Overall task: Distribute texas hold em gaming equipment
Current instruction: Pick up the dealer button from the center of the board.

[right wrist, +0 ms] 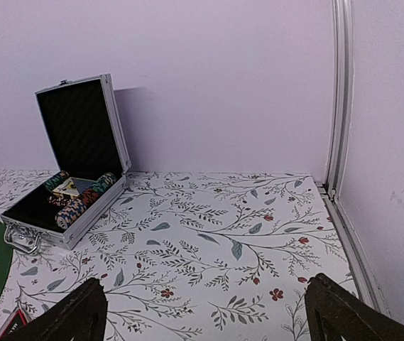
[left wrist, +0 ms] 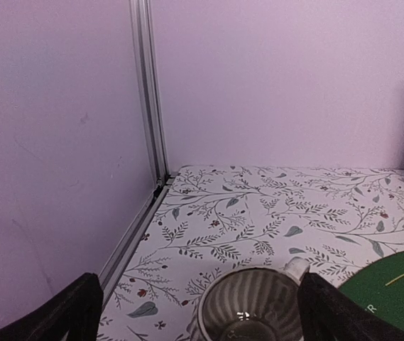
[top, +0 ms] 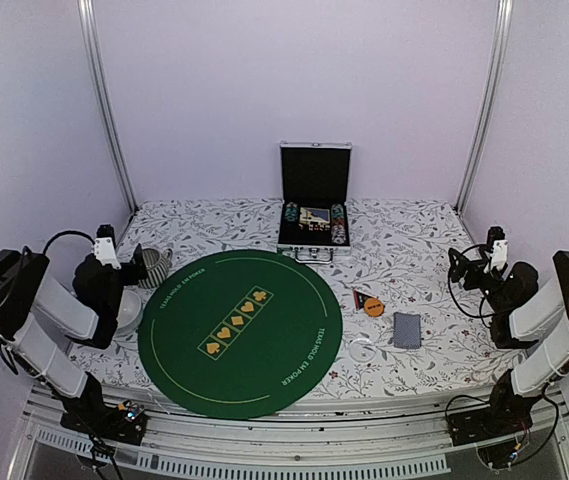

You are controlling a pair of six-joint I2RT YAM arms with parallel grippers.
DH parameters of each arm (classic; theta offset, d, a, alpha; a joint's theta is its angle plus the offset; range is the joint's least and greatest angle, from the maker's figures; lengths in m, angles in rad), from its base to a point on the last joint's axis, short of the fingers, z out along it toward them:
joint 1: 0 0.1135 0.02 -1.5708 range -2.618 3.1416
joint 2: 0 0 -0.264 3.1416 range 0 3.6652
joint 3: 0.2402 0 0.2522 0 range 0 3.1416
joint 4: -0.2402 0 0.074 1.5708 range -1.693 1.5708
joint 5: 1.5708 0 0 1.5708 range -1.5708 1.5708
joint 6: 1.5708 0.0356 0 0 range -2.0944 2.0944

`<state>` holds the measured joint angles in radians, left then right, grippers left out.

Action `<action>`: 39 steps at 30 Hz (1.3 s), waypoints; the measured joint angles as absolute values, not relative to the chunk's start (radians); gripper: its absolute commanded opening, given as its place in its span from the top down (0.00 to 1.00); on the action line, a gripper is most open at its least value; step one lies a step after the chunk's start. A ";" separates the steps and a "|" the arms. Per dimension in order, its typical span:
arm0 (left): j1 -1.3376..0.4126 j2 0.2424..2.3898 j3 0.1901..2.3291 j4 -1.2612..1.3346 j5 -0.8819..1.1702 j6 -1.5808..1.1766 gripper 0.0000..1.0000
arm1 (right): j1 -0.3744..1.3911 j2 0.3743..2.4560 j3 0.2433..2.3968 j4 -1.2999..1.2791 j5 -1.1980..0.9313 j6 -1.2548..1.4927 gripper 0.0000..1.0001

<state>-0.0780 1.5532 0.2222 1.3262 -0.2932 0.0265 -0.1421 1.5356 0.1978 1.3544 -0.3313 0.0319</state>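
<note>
Round green felt mat [top: 241,333] mid-table; open metal case [top: 314,178] behind it holding poker chips [top: 339,226]; left gripper [left wrist: 200,302] and right gripper [right wrist: 207,302] both spread wide; card deck [top: 406,330], orange disc [top: 373,307], dark triangle [top: 361,297] right of mat.

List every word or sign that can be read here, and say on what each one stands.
"TEXAS HOLD EM POKER": on the green mat, printed twice along its ring.
Yellow card-suit signs: in five boxes at the mat's middle.
Orange disc: any print too small to read.
</note>
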 measured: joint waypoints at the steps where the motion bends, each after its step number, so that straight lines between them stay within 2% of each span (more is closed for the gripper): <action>1: -0.078 1.553 0.222 1.327 -0.292 0.027 0.02 | -0.142 1.536 0.198 1.354 -0.331 0.032 0.01; 7: -0.078 1.523 0.231 1.267 -0.323 0.020 0.02 | -0.134 1.536 0.210 1.345 -0.324 0.028 0.01; 11: -0.078 1.322 0.330 1.027 -0.394 -0.021 0.02 | -0.124 1.532 0.218 1.331 -0.320 0.022 0.01; 14: -0.082 1.154 0.426 0.888 -0.396 -0.083 0.02 | -0.123 1.438 0.242 1.174 -0.296 0.025 0.01; 19: -0.143 0.957 0.603 0.678 -0.287 -0.206 0.02 | -0.130 1.145 0.384 0.963 -0.356 0.132 0.01; 24: -0.323 0.955 0.844 0.386 -0.133 -0.234 0.02 | -0.091 1.082 0.591 0.838 -0.568 0.321 0.01; 27: -0.441 0.979 0.945 0.216 -0.049 -0.206 0.02 | 0.029 1.091 0.690 0.701 -0.620 0.379 0.01; 30: -0.549 1.011 1.023 0.033 0.022 -0.175 0.02 | 0.241 1.119 0.812 0.452 -0.574 0.347 0.01; 35: -0.643 1.032 1.050 -0.197 0.070 -0.133 0.02 | 0.555 1.227 1.011 0.049 -0.360 0.266 0.01; 39: -0.674 1.042 1.039 -0.309 0.049 -0.091 0.02 | 0.731 1.377 1.140 -0.235 -0.167 0.258 0.01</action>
<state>-0.6739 1.0424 1.0393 -0.3092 0.0486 -0.0914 0.7311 1.3769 1.1400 -0.2348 -0.1673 0.2577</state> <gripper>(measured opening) 0.982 0.989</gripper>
